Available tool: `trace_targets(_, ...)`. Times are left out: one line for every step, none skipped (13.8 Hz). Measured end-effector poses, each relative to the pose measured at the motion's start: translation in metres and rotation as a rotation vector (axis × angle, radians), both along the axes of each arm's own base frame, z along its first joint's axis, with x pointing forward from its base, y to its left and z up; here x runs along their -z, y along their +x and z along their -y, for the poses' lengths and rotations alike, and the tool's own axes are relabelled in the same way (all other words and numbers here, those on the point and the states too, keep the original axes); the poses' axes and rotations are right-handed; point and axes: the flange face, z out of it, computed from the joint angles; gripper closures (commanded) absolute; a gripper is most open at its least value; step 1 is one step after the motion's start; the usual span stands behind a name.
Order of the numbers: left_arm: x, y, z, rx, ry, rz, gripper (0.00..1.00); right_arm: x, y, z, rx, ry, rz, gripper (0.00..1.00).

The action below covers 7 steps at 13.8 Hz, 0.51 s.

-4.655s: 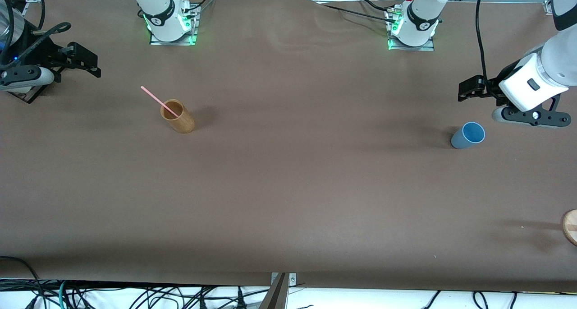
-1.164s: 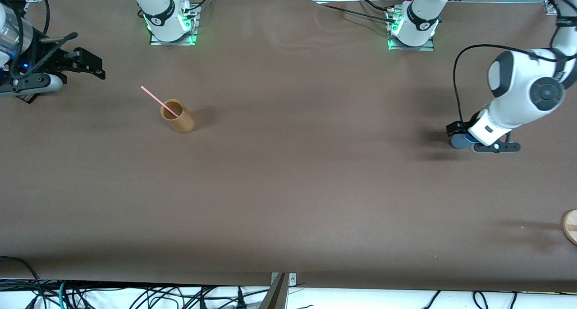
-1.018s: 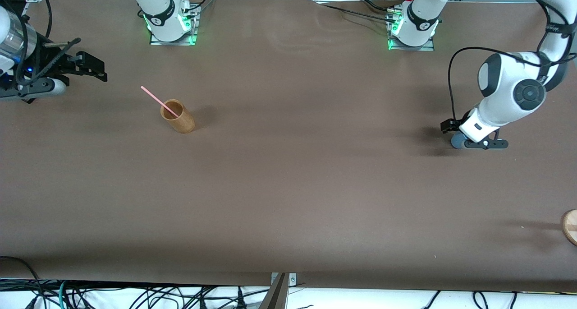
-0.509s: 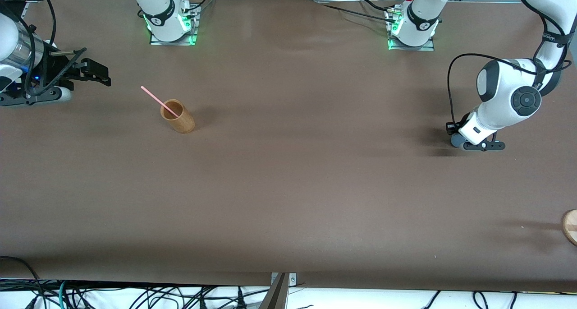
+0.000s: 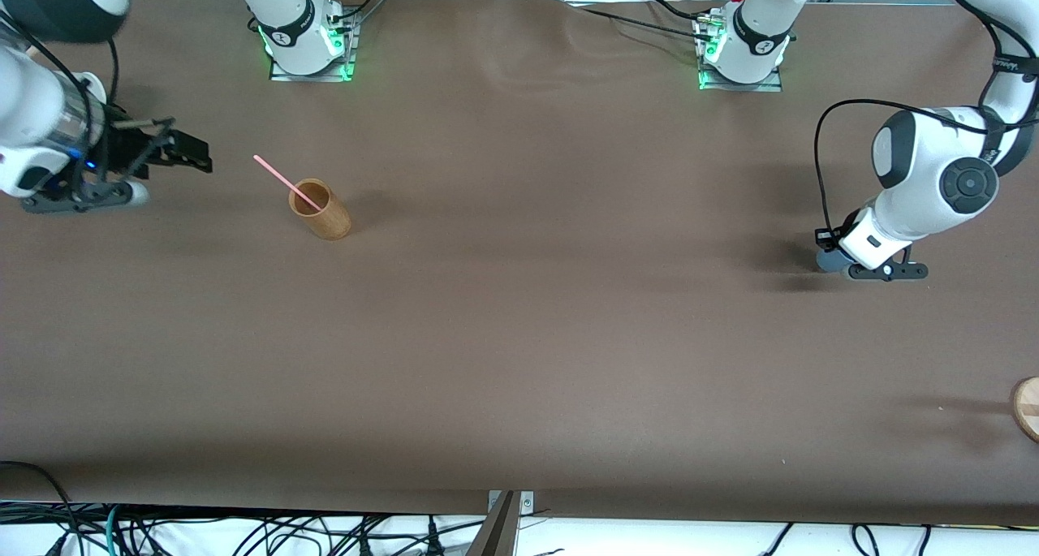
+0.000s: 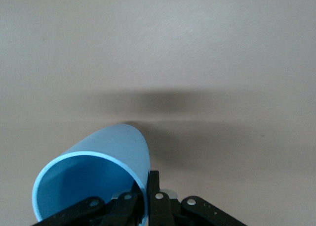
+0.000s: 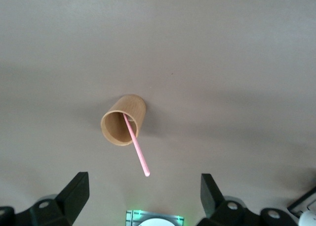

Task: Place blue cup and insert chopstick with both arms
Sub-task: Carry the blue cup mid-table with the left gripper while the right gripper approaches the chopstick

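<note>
Left gripper [image 5: 829,249] pinches rim of blue cup [image 6: 94,179] at left arm's end. Right gripper [image 7: 143,196], fingers apart, over table beside wooden cup [image 5: 321,209]; chopstick [image 5: 286,182] leans toward it.

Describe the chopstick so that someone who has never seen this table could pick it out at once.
Start at the right arm's end of the brown table, where a tan wooden cup stands. The chopstick leans in that cup, its upper end slanting out over the rim toward the open right hand. It is the only thin pink stick here.
</note>
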Motion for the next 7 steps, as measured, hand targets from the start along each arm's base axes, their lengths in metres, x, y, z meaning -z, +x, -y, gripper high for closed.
trace_targets(-0.013, 0.008, 0.019, 0.021, -0.002, -0.010, 1.00, 0.014, -0.001, 0.000, 0.001, -0.001, -0.004, 0.01)
trace_targets(-0.026, 0.015, 0.044, 0.032, -0.003, -0.019, 1.00, 0.026, -0.002, 0.001, 0.002, -0.001, -0.009, 0.01)
trace_targets(-0.038, 0.019, 0.075, 0.043, -0.005, -0.023, 1.00, 0.038, -0.003, 0.001, 0.003, -0.001, -0.013, 0.02)
trace_targets(-0.048, 0.020, 0.112, 0.071, -0.011, -0.018, 1.00, 0.049, -0.005, 0.001, 0.004, -0.002, -0.014, 0.05)
trace_targets(-0.056, 0.018, 0.151, 0.118, -0.023, -0.009, 1.00, 0.059, -0.007, 0.001, 0.005, -0.002, -0.015, 0.05)
trace_targets(-0.063, 0.012, 0.194, 0.166, -0.036, 0.002, 1.00, 0.070, -0.009, 0.002, 0.006, -0.002, -0.016, 0.05)
trace_targets(-0.068, 0.005, 0.233, 0.195, -0.051, 0.012, 1.00, 0.081, -0.012, 0.002, 0.007, -0.002, -0.016, 0.06)
